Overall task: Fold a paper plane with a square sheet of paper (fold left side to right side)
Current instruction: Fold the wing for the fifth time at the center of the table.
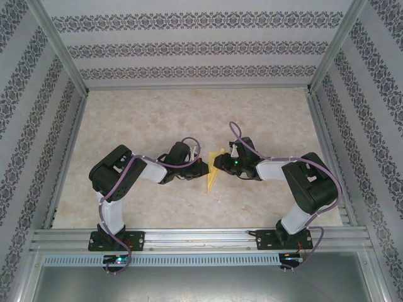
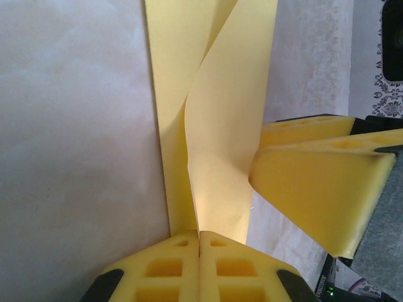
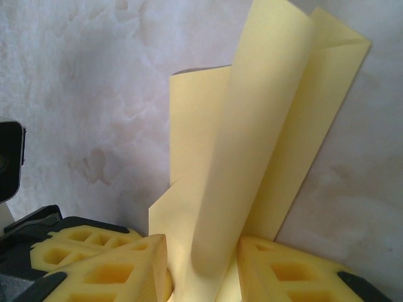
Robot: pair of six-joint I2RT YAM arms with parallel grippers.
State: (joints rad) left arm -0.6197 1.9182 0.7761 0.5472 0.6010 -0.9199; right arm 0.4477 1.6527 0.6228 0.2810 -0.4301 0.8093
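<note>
Bright diffuse light; faint shadows; close-ups soft.

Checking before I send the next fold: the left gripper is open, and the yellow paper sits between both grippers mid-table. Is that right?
Not quite. The left gripper is not open: it is clamped shut on the yellow paper, as the left wrist view shows. The paper does sit between it and the right gripper, in the middle of the table.

One paper sheet (image 2: pixel 220 126); two hands, left hand (image 2: pixel 199 238), right hand (image 3: pixel 203 245)
</note>
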